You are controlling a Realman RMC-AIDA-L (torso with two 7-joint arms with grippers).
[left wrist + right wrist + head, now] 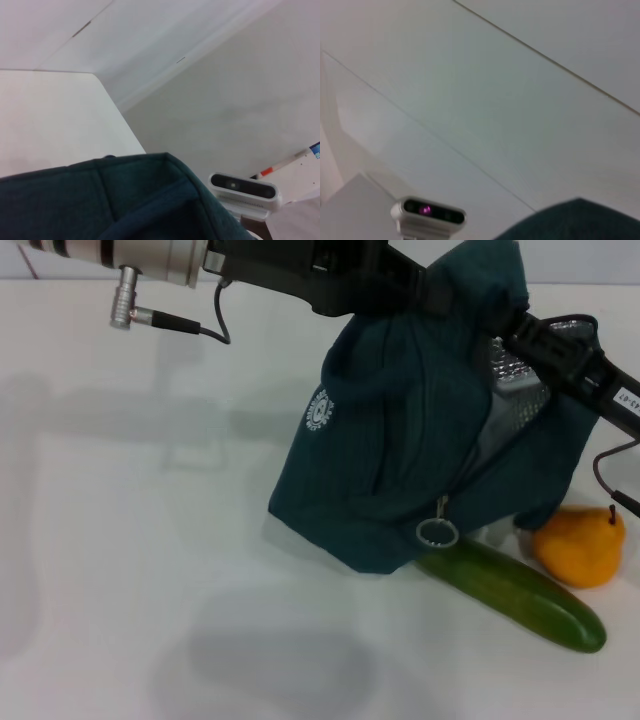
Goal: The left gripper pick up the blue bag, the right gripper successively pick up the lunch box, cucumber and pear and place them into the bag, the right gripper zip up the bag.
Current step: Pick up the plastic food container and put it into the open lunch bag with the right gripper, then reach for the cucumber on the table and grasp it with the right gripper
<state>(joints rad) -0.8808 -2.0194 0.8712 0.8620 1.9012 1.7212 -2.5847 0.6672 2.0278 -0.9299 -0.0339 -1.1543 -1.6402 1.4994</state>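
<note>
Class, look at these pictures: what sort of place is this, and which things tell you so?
Probably a robot test bench in a lab: a bare white table, plain pale walls, and a camera unit on a stand watching a blue bag.

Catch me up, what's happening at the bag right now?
The left arm reaches in from above and holds up the bag by its top. The right arm comes in from the right, its end lost in the bag's foil-lined opening. The cucumber and pear lie on the table beside the bag. The lunch box isn't visible, but the left gripper's fingertip can be seen.
</note>
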